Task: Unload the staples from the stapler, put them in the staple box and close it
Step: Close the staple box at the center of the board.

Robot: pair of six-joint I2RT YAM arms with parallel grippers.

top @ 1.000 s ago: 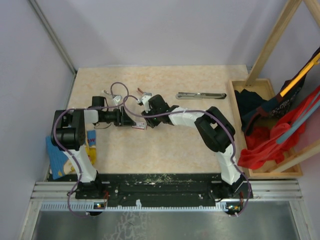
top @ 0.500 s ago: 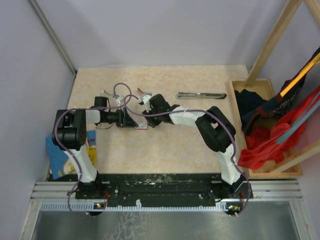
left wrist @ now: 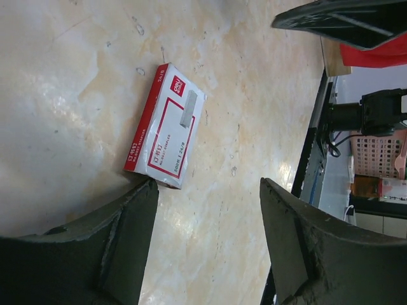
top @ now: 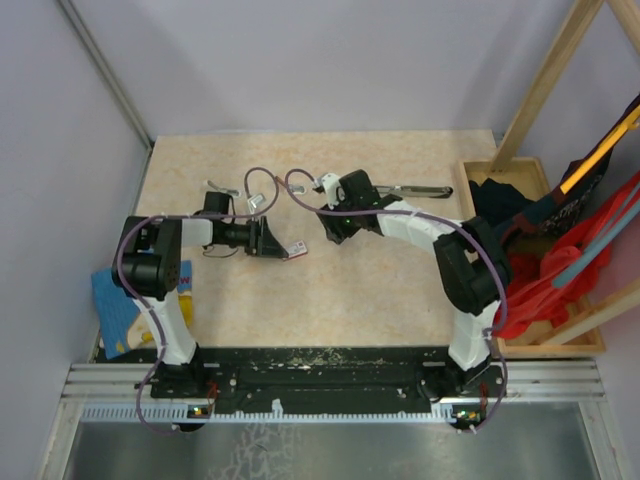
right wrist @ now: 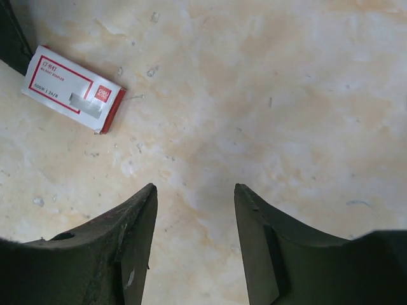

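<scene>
While the left gripper (left wrist: 208, 187) has its jaws spread with only bare tabletop between them, the right gripper (right wrist: 194, 189) also stands parted and grips nothing. A small white-and-red box (left wrist: 166, 127) lies flat on the table (top: 400, 290), one corner just beside the tip of one of the left fingers (left wrist: 137, 203); whether the two touch cannot be told. From the right wrist view the same box sits up and to the left of that gripper, well clear of its fingers. In the overhead view the two grippers face each other near the middle of the table with the box between them. The stapler (top: 420, 190) lies flat towards the far edge, right of centre, apart from both grippers, its left end hidden behind the right arm's wrist. Loose staples are too small to make out.
</scene>
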